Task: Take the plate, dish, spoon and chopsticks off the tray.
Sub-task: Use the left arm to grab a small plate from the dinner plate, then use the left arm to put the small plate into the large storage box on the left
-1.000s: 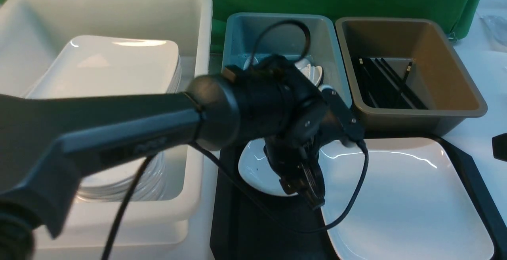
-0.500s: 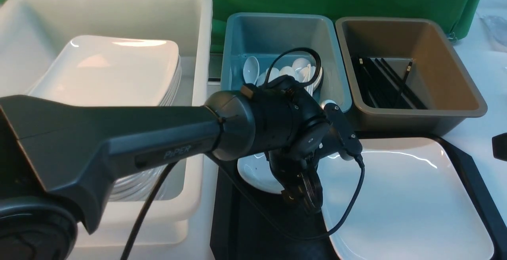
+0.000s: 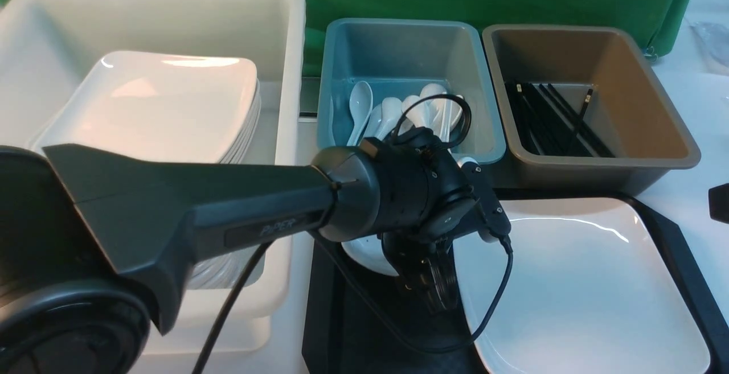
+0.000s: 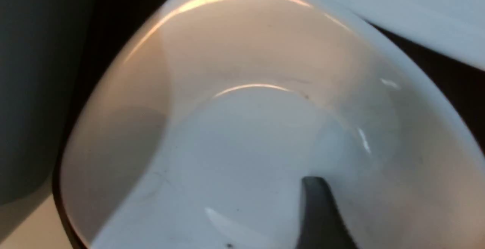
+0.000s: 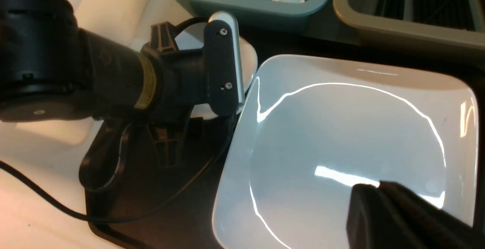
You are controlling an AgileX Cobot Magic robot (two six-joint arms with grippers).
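The black tray [image 3: 353, 328] holds a small white dish [image 3: 361, 251] at its far left and the large white square plate [image 3: 581, 288] to the right. My left gripper [image 3: 435, 288] points down at the dish's near right edge. In the left wrist view one dark finger [image 4: 316, 211] sits inside the dish [image 4: 242, 127]; the other is hidden, and the jaws look open. My right gripper [image 5: 379, 184] is shut and empty, hovering to the right of the plate [image 5: 348, 135]. No spoon or chopsticks show on the tray.
A white tub [image 3: 290, 78] with stacked plates stands at the left. Behind the tray are a blue tub [image 3: 398, 44] with several white spoons and a brown tub [image 3: 626, 66] with black chopsticks. The left arm's cable hangs over the tray.
My left arm has drawn back toward me and lowered, so the gripper covers more of the dish and the blue tub's spoons show. The dish, plate and right gripper stay put.
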